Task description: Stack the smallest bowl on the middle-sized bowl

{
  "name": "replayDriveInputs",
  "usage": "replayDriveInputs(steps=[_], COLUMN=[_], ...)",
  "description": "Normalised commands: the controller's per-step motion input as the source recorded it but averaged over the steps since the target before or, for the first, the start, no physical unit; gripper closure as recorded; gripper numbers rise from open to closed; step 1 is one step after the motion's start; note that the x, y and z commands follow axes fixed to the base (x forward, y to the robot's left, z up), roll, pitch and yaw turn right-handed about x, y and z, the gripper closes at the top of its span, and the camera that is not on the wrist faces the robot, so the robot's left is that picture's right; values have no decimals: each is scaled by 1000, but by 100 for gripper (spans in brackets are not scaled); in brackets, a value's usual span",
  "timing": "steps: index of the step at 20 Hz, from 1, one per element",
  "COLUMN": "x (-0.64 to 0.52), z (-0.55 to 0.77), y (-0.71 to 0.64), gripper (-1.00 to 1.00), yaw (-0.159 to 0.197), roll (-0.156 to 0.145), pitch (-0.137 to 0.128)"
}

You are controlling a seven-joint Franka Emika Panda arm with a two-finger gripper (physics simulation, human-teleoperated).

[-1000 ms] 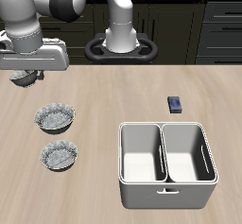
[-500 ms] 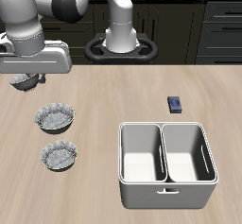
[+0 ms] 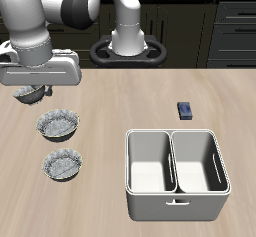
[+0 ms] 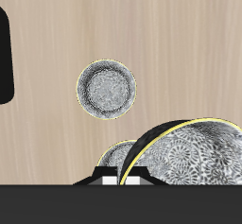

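Observation:
My gripper (image 3: pixel 32 87) hangs above the table behind the two wider bowls, shut on the rim of the smallest bowl (image 3: pixel 29 94), a tiny grey fluted one. In the wrist view this smallest bowl (image 4: pixel 194 157) looms large beside the fingertips of the gripper (image 4: pixel 128 179). The middle-sized bowl (image 3: pixel 63 164), pale and wrinkled inside, sits on the table nearer the front edge. The wrist view shows this middle-sized bowl (image 4: pixel 105 86) whole, well apart from the held bowl.
The largest, darker grey bowl (image 3: pixel 58 124) rests between the gripper and the middle-sized bowl; the wrist view shows the largest bowl (image 4: pixel 121 157) partly covered. A white two-compartment caddy (image 3: pixel 176 195) and a small blue object (image 3: pixel 185 110) lie across the table.
The gripper has carried the smallest bowl a little lower and closer to the two wider bowls. Nothing else moved.

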Motion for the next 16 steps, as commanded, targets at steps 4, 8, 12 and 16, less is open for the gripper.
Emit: replayDriveInputs(steps=[4, 8, 12, 16], x=[341, 334, 360, 230], z=[29, 35, 2, -56], y=[126, 0, 141, 125], gripper=[100, 100, 100, 100], yaw=[-3, -18, 0, -6], roll=[-11, -40, -23, -19], pitch=[-14, -5, -17, -4])
